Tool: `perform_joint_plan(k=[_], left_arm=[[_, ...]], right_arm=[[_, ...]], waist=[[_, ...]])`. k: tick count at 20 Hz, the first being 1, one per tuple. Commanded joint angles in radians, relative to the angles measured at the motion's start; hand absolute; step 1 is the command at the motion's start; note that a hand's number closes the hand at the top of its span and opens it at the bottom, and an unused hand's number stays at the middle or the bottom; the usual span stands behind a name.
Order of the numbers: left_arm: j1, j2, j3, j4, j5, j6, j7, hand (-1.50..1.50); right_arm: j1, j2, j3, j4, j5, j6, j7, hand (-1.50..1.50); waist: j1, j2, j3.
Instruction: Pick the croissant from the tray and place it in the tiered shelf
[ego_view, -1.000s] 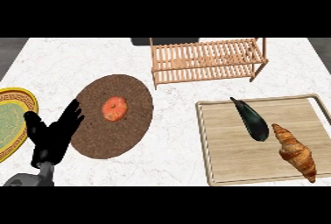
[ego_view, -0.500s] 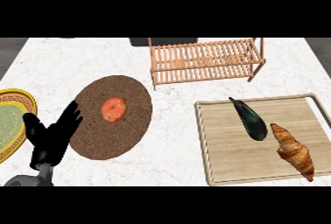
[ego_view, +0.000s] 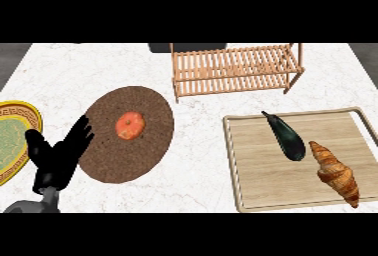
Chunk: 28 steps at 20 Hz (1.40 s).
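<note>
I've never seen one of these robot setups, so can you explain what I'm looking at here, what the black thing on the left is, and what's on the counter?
You are looking steeply down at a marble kitchen counter, as if from the robot's head. The black thing is the robot's left hand, open with fingers up, resting at the lower left and holding nothing. The right hand is out of view. On the right lies a wooden tray with a croissant and a dark eggplant beside it. Behind it stands a slatted wooden tiered shelf. In the middle is a round brown mat with an orange-red fruit on it. A yellow-rimmed plate shows at the left edge.
</note>
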Motion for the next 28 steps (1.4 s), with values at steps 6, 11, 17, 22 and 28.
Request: perform_joint_plan(k=[6,11,17,22,28], left_arm=[[-0.032,-0.025,0.013,0.072,-0.012,-0.026,0.043,0.0],[0.002,-0.096,-0.024,0.094,-0.06,0.007,0.008,0.0],[-0.014,-0.057,0.032,0.067,-0.051,-0.033,0.036,0.0],[-0.01,-0.073,0.035,0.096,-0.069,-0.041,0.031,0.0],[-0.032,-0.062,0.067,0.087,-0.074,-0.054,0.078,0.0]], right_arm=[[-0.081,0.061,0.141,-0.138,0.096,-0.062,0.304,-1.5],[-0.006,0.094,0.149,-0.229,0.17,-0.065,0.324,-1.5],[-0.006,0.173,0.191,-0.254,0.296,-0.106,0.404,-1.5],[0.012,0.24,0.233,-0.322,0.396,-0.156,0.45,-1.5],[0.061,0.267,0.21,-0.316,0.43,-0.105,0.41,-1.5]], waist=[[0.019,0.013,-0.004],[0.006,0.01,-0.003],[0.011,0.011,-0.003],[0.01,0.011,-0.003],[0.007,0.01,-0.003]])
